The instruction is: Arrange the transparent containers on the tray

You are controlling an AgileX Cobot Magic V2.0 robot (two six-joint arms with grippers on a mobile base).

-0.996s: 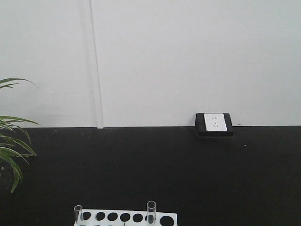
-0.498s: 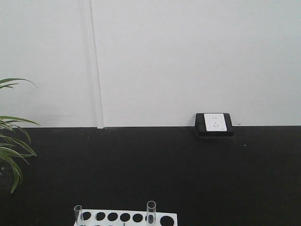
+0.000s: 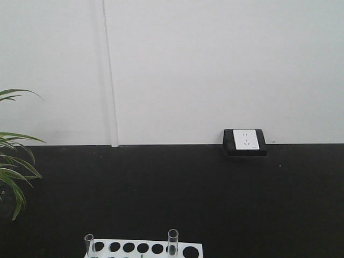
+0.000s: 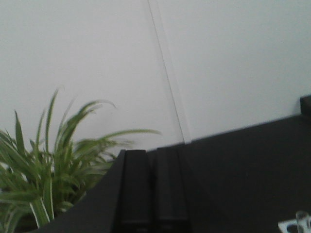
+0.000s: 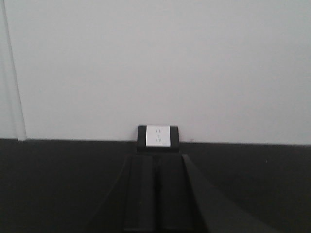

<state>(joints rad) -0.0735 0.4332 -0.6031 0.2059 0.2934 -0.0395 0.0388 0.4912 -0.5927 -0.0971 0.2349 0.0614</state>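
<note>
Both grippers raised since a second ago: glass tubes (image 3: 172,242) stand in the rack (image 3: 188,251) at the frame's bottom edge, tray unseen; left gripper (image 4: 153,191) and right gripper (image 5: 156,194) pinched together, empty; nothing arranged yet.

Test tube rack (image 3: 142,248): only its far strip of holes shows; the picture's bottom edge cuts off the rest.
Corner test tube (image 3: 89,244): rim and upper part only.
Middle test tube (image 3: 172,242): the same, lower part out of frame.
Plant (image 3: 13,172): cut off at the left edge, pot unseen; blurred in the left wrist view (image 4: 43,170).
Blurred test tube (image 4: 303,221): a rim beside a rack sliver, bottom-right corner; which tube, cannot tell.
Socket box (image 4: 306,104): a dark sliver at the right edge.
Left gripper (image 4: 153,153), right gripper (image 5: 156,158): fingers cut off by the bottom edge.
</note>
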